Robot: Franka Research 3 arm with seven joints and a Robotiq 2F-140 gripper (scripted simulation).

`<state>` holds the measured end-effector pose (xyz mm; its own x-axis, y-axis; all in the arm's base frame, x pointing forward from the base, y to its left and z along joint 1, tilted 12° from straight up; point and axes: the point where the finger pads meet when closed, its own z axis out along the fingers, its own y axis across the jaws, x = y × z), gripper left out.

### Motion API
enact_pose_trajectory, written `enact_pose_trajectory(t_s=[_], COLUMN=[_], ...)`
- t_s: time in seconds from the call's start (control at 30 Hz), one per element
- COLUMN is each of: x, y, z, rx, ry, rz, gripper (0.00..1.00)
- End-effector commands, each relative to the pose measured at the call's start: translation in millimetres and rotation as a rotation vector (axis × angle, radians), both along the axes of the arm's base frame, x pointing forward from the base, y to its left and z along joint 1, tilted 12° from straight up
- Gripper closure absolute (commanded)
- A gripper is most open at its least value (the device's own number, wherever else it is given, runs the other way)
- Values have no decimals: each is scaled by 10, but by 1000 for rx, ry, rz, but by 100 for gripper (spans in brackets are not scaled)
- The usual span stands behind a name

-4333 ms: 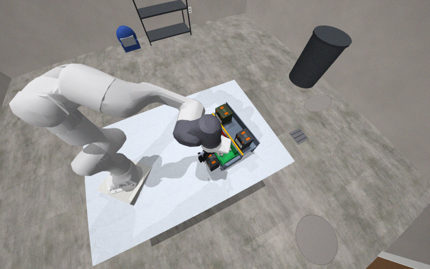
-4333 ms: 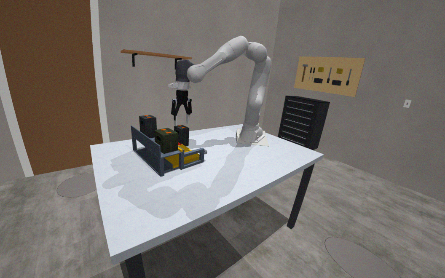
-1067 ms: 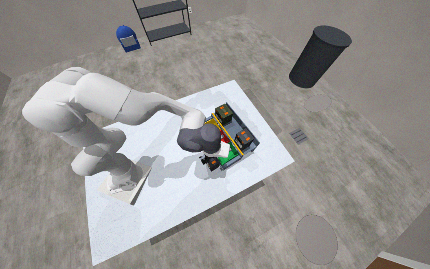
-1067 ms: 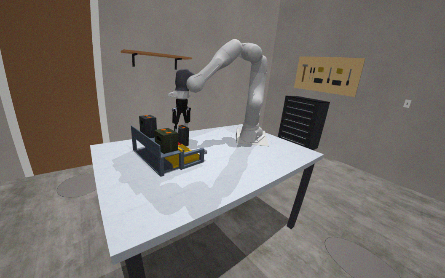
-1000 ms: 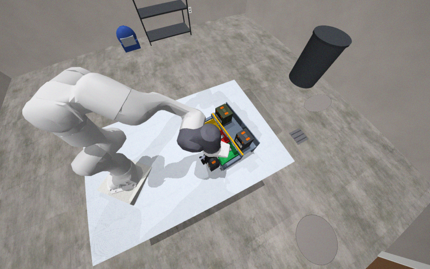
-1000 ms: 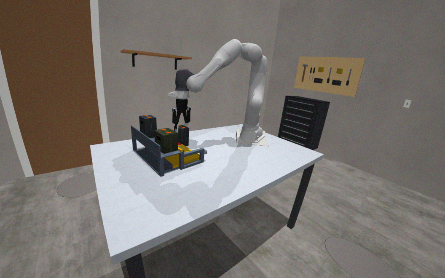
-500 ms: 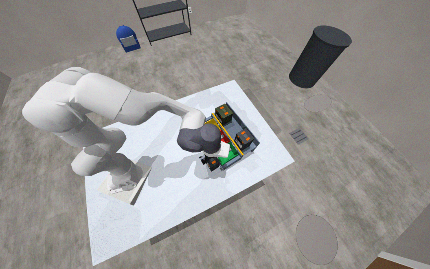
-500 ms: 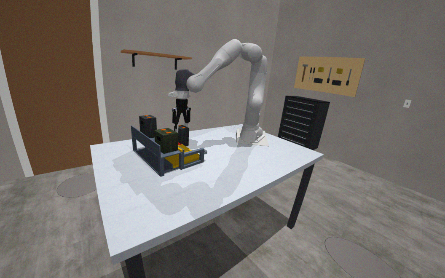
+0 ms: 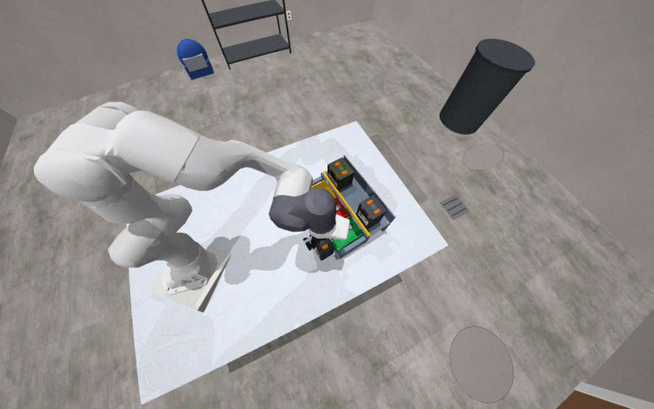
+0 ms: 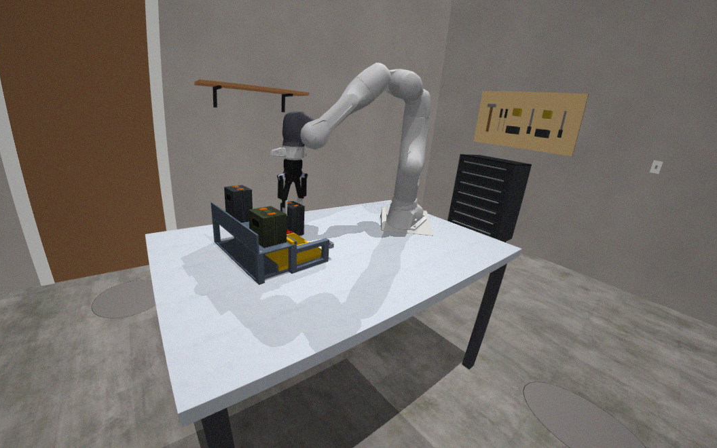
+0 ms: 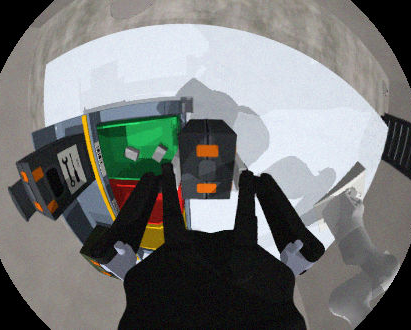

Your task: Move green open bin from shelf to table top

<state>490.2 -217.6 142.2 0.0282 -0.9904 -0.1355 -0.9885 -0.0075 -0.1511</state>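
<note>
Three open bins sit side by side in a low grey shelf (image 9: 352,248) (image 10: 292,257) (image 11: 187,104) on the white desk (image 9: 177,350) (image 10: 350,311) (image 11: 265,55). In the top view, the green open bin (image 9: 347,239) (image 11: 140,145) is at the near end, the red bin (image 9: 340,208) (image 11: 125,187) in the middle and the yellow bin (image 9: 323,186) (image 10: 310,254) (image 11: 152,237) at the far end. At least two small grey parts (image 11: 131,153) lie in the green one, which is in the shelf and outside the grip.

The claw (image 9: 318,245) (image 10: 291,203) (image 11: 206,156) points down and is closed on a small dark case (image 9: 324,249) (image 10: 295,218) (image 11: 207,160) with orange patches on its top, one finger on either side. That case is upright, just in front of the green bin's open side; whether its base touches the desk cannot be told.

Behind the yellow rail (image 9: 347,204) (image 11: 91,145), a black case (image 9: 371,211) (image 10: 237,203) (image 11: 60,175) stands at the near right in the top view, and an olive case (image 9: 340,173) (image 10: 267,225) (image 11: 95,239) at the far end, well apart from it.
</note>
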Motion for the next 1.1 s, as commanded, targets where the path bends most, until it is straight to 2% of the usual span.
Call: enact_pose_trajectory(t_s=[0.0,0.8,0.97,1.07], x=[1,1,-22,-22], y=[0,0,-21,-21], z=[1,1,148,148], rx=[0,0,-3,-3], ry=[0,0,0,0], rz=[0,0,2,2], gripper=[100,100,100,100])
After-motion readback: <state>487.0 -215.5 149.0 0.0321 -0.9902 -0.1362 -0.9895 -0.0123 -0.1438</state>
